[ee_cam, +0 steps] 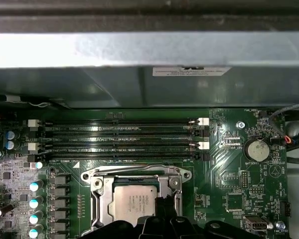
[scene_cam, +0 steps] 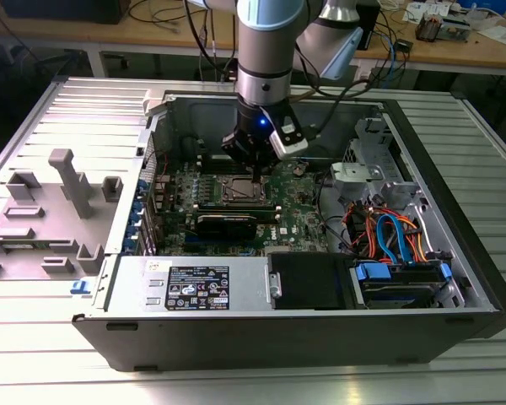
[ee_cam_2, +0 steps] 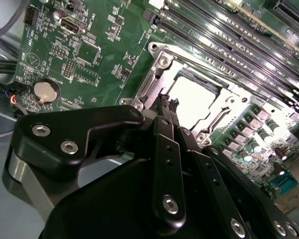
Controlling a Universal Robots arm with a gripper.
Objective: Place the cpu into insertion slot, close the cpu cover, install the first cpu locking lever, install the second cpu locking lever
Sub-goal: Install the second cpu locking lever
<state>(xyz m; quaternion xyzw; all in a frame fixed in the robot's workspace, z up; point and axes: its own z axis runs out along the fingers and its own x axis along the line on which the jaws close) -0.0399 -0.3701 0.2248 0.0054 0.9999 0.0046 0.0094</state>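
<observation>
Cpu (ee_cam: 134,203) seated in insertion slot (ee_cam: 97,199) mid-board, cpu cover (ee_cam: 134,172) down over it. Tool (ee_cam_2: 168,102) w/ fingers together, just above slot edge. Prob. lever step; needs precise hook and push.

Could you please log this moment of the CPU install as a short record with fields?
setting: open computer case on a slatted table
cpu: seated in the insertion slot
cpu cover: down around the cpu
gripper: fingertips together, just above the slot's edge
memory slots: empty, beside the slot
coin battery: on the board
</observation>
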